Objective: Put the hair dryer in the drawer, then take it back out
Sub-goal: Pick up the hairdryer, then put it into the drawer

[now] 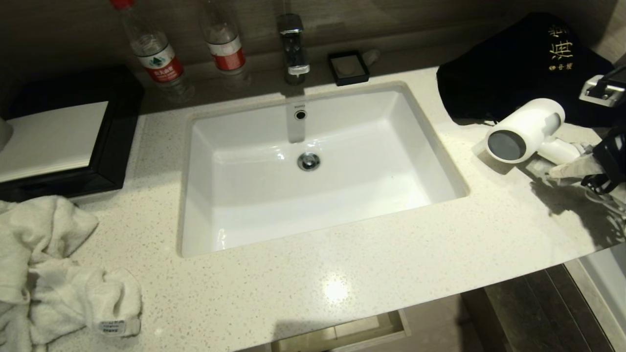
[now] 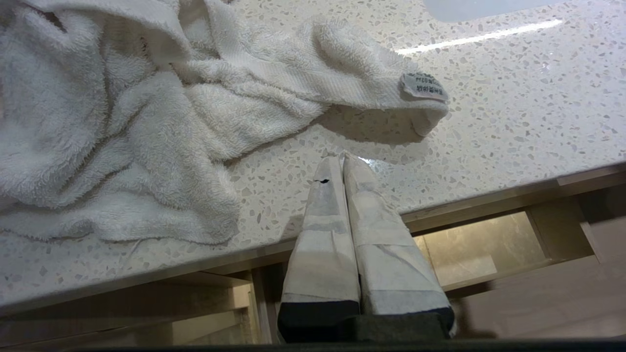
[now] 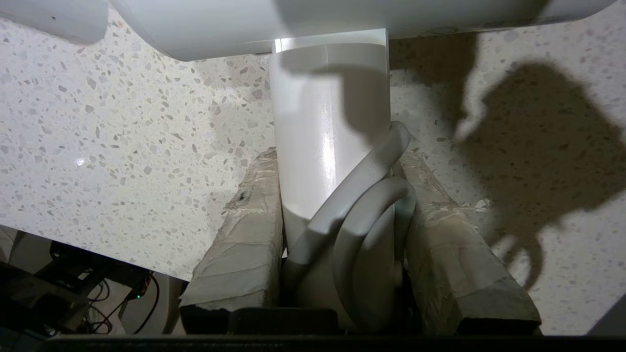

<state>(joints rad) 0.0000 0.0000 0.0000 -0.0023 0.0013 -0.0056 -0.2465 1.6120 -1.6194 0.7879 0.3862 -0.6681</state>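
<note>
- Hair dryer (image 1: 525, 129): white, short thick barrel with dark grey round end facing the sink; held at the countertop's right side, just in front of the black cloth bag, handle pointing right toward the right gripper.
- Right gripper (image 3: 342, 215): at the counter's far right edge; 2 tape-wrapped fingers (image 3: 244, 244) pinch the dryer's white handle (image 3: 323, 146) with loops of white cord (image 3: 362, 220) caught between them.
- Left gripper (image 2: 342, 171): near the counter's front left edge, above the open cabinet space, tips just over the stone; its 2 wrapped fingers are pressed together, holding nothing.
- Black cloth bag (image 1: 513, 63): gold lettering, right rear of the counter, touching or just behind the dryer barrel.
- Countertop (image 1: 342, 274): pale speckled stone.
- Sink (image 1: 318, 166): white rectangular basin, centre, with chrome drain.
- Faucet (image 1: 292, 46): chrome, behind the sink.
- 2 water bottles (image 1: 156, 54): clear plastic with red-and-white labels, far left of the faucet.
- Soap dish (image 1: 348, 67): small black square, right of the faucet.
- Black tray (image 1: 112, 142): left rear, holding a white folded item.
- White towel (image 1: 54, 274): crumpled, near left corner, label tag showing.
- Drawer (image 1: 352, 332): light wood, partly open below the counter's near edge.
</note>
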